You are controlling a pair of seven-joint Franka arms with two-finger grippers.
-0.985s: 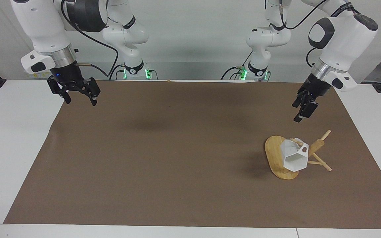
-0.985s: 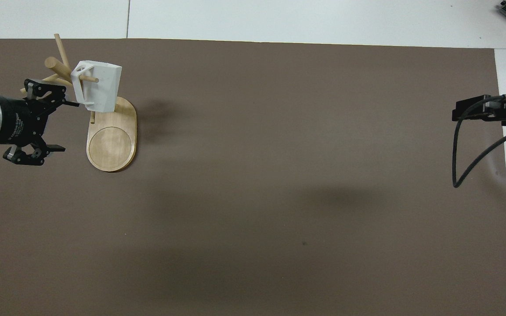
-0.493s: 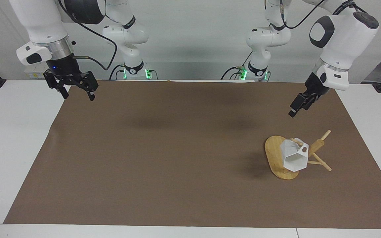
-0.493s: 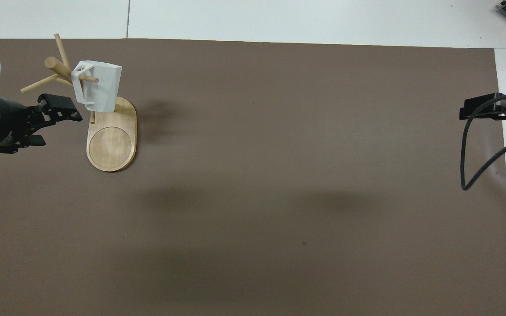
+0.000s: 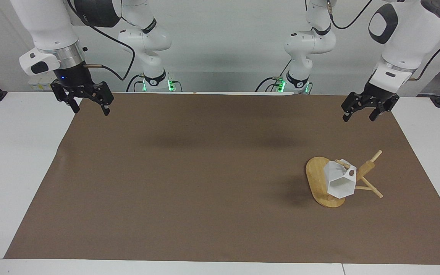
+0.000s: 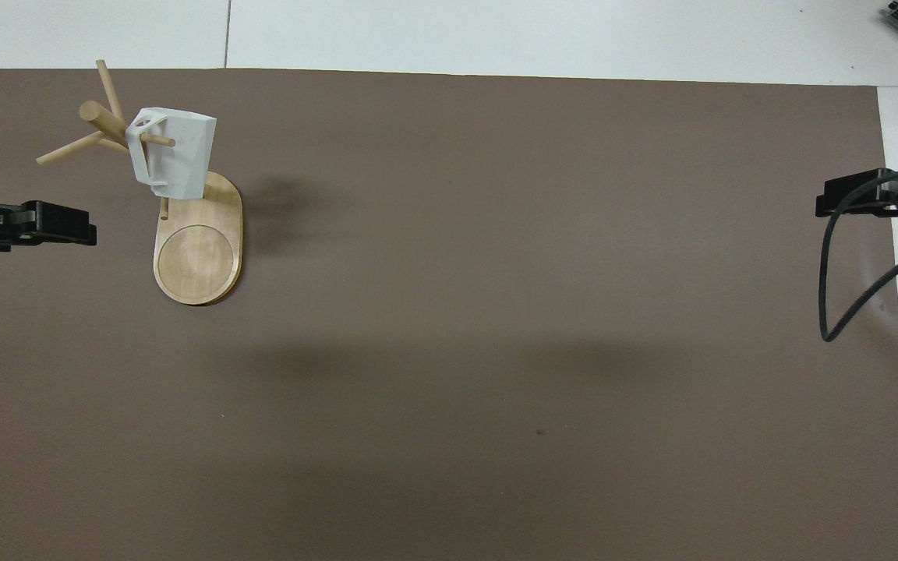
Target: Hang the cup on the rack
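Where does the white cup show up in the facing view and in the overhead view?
Facing view: the cup hangs on a peg of the rack, low toward the picture's right edge.
Overhead view: the cup sits near the top left corner, over the rack.
Shared landmark: the rack's oval wooden base.

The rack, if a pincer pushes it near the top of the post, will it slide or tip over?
The rack would probably tip rather than slide: its post stands at one end of the flat base. The cup hanging on a peg adds weight up high. A low push on the base would likely slide it on the brown mat.
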